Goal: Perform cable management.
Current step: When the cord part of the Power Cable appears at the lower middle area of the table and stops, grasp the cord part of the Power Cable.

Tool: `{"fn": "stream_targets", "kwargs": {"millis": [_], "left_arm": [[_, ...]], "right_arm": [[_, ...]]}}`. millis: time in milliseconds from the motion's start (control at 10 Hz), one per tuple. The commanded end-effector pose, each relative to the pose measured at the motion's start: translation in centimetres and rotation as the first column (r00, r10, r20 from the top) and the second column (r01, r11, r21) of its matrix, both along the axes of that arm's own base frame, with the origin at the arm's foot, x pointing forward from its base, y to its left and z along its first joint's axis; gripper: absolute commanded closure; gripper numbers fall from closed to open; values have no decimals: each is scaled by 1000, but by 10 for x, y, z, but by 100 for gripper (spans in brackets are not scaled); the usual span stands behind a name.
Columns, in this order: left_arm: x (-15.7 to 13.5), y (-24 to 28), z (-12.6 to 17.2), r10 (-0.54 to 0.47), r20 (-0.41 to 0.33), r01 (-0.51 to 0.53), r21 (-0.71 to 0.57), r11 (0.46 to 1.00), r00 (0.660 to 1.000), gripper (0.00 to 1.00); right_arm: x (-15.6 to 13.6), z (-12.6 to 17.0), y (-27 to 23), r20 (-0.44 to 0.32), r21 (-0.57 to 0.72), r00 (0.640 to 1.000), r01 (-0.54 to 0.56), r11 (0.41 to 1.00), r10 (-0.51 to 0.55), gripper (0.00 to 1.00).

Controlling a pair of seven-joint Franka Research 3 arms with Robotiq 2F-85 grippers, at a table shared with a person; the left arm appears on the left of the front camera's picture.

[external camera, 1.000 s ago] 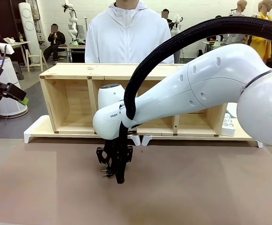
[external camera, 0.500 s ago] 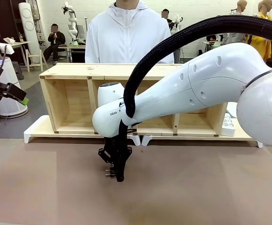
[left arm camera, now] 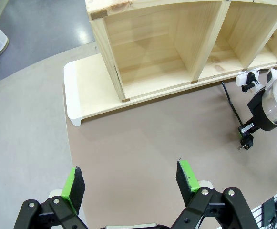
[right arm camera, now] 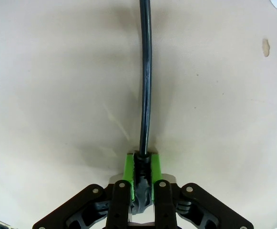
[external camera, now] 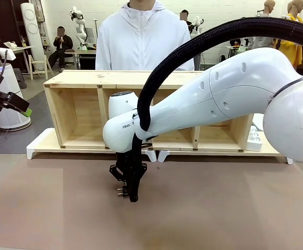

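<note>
The right gripper (right arm camera: 142, 160) is clamping its green pads (right arm camera: 128, 166) on the cable (right arm camera: 145, 71), a smooth, round black cord, just behind its pronged plug (external camera: 121, 191), in front of the pale wooden shelf (external camera: 78, 109). The left gripper (left arm camera: 131, 179) is hanging spread wide near the shelf's left end, holding nothing.

Bright even light, sharp focus; soft shadow flanks the cable (right arm camera: 146, 71).

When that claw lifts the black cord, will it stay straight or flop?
Probably floppy: the cable curves away from the right claw shut on it. It looks thin, so likely light, its length trailing over the table. The glossy sheath might slip, though the claw seems to pinch the thicker plug end.
</note>
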State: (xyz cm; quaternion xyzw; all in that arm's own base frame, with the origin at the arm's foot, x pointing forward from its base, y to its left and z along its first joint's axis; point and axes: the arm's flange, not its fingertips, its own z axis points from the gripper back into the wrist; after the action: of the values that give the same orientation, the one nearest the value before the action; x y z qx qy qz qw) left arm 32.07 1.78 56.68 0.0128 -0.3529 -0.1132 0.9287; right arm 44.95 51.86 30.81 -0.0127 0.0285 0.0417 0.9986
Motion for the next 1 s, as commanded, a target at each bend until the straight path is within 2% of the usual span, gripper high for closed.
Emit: {"fn": "stream_targets", "kwargs": {"millis": [0, 900], "left_arm": [[2, 0, 0, 1, 6, -1, -2, 1000, 1000, 0], [2, 0, 0, 1, 6, -1, -2, 1000, 1000, 0]], "right_arm": [[-2, -8, 5, -2, -30, 1000, 13, 999, -13, 100], [0, 0, 0, 0, -1, 1000, 0, 1000, 0, 100]]}}
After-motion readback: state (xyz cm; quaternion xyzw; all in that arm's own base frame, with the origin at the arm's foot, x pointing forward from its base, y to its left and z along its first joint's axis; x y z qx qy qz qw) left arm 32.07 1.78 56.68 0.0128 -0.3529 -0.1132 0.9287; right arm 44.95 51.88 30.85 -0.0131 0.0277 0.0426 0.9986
